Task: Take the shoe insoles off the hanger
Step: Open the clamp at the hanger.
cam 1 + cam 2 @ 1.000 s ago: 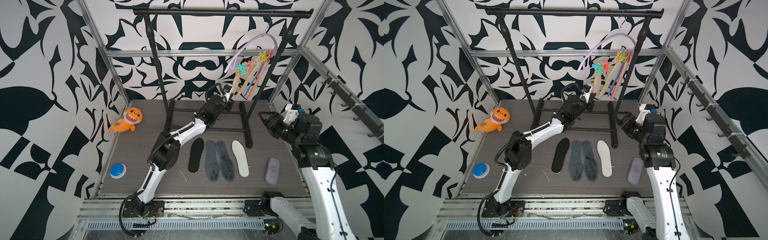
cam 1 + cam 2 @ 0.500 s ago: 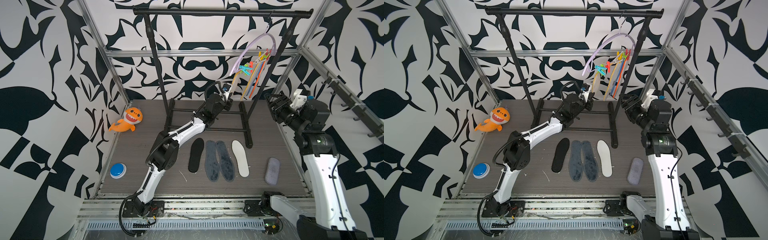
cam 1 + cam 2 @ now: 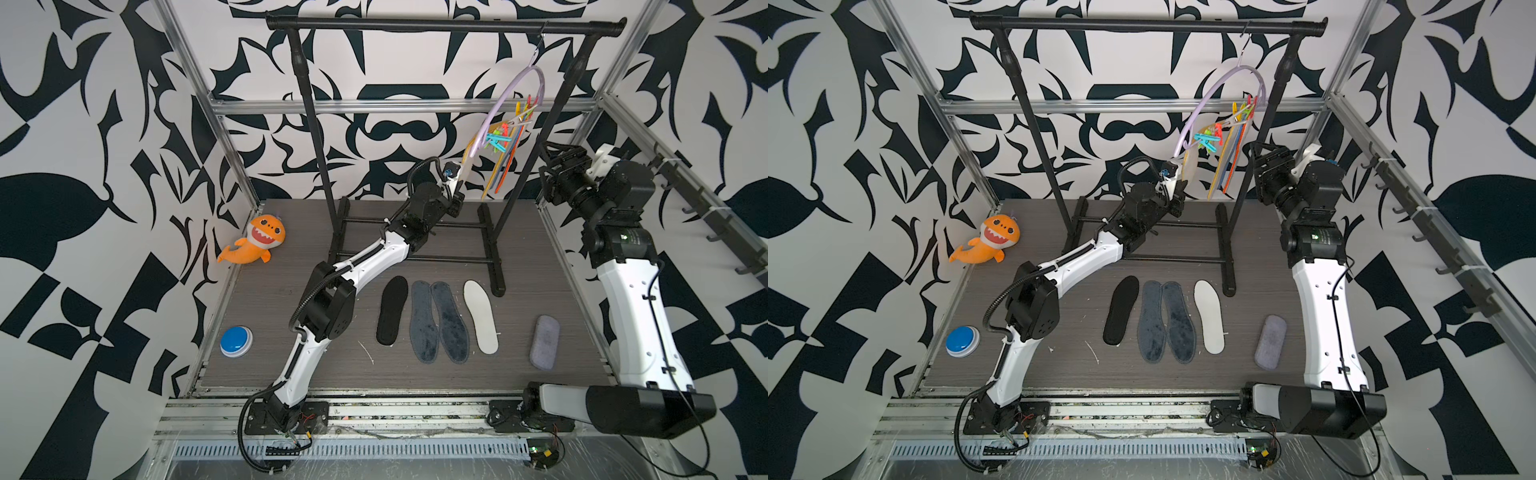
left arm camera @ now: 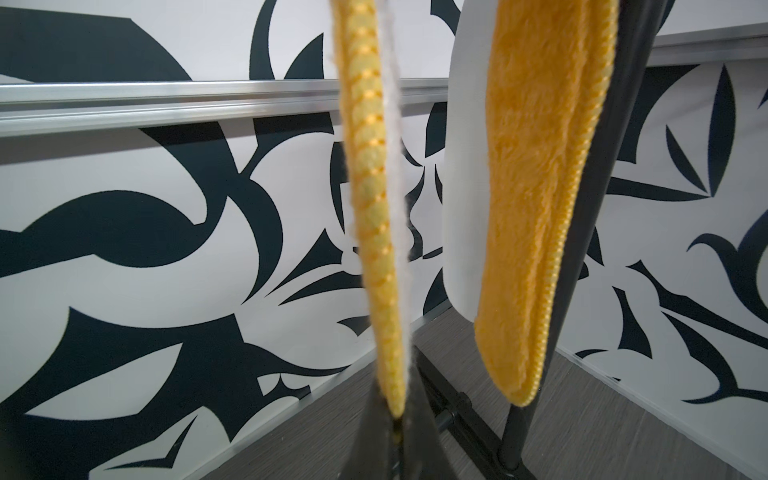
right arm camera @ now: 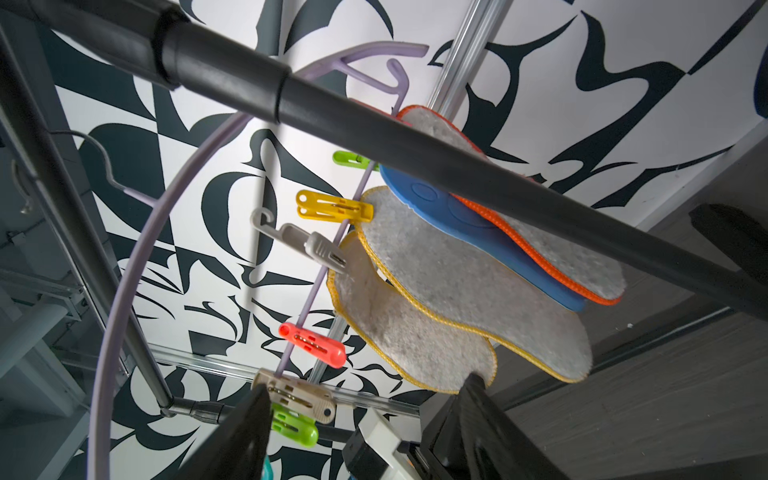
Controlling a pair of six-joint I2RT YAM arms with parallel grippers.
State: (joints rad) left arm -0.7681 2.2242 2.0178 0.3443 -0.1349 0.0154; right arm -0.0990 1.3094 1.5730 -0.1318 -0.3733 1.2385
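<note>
Left fingers [image 4: 422,449] are clamped tight on the bottom tip of a yellow-rimmed insole [image 4: 374,208], which hangs edge-on from the hanger [image 5: 386,50]. Right fingers [image 5: 232,444] are spread wide and hold nothing; they sit outside the rack's right post, to the right of the pegs [image 5: 332,210] and not yet beside any.

Hanger: hooked on the rail [image 3: 444,25] near its right end, above the back right corner of the tabletop [image 3: 415,374]; tilted, with the end nearest the left fingers low.

Done: four insoles are off and lie in a row mid-tabletop, toward the front edge; black insole [image 3: 392,309], grey-blue pair [image 3: 436,322], white insole [image 3: 480,316].

Left: four pegged; the gripped one, a second yellow-rimmed one [image 4: 536,187], a white one [image 4: 465,208] behind it, an orange-rimmed one [image 5: 582,266].

Judgement: about half done. The step in hand looks like the fifth insole, left pulling down and right going for its peg; release not yet visible.
</note>
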